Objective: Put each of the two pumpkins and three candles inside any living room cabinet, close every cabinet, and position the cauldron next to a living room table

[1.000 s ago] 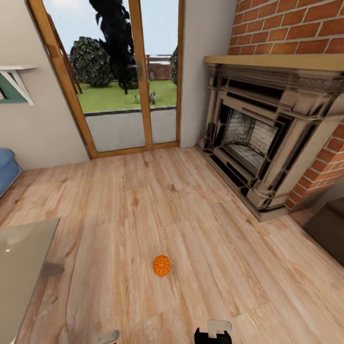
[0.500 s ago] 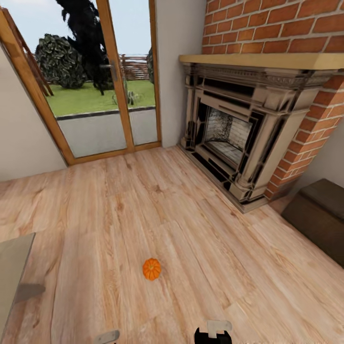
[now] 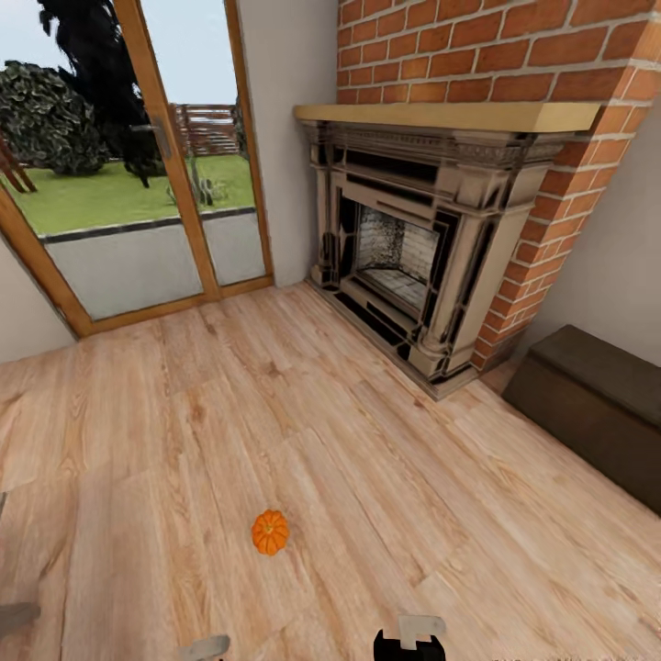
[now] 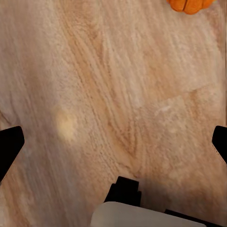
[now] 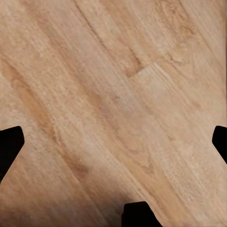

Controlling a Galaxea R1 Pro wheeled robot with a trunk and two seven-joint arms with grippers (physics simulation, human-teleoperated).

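One small orange pumpkin (image 3: 270,532) lies on the wood floor, ahead of me and slightly left. The left wrist view catches its edge (image 4: 190,4) well beyond my left gripper (image 4: 113,142), which is open with its dark fingers (image 4: 9,144) spread wide over bare floor. Nothing but floorboards lies between the fingers of my right gripper (image 5: 113,142), also open. The tips of both arms (image 3: 408,638) show at the bottom of the head view. A low dark-brown cabinet (image 3: 588,404) stands against the right wall, its front looking shut. The candles, the cauldron and the table are out of view.
A brick fireplace (image 3: 413,248) with a wooden mantel juts out at the back right. Glass patio doors (image 3: 128,184) in a wooden frame fill the back left. Wood floor (image 3: 349,459) stretches between me, the fireplace and the cabinet.
The head view has swung to the right: the glass table has slid off the left edge and the cabinet has come into view. The pumpkin has stayed put on the floor.
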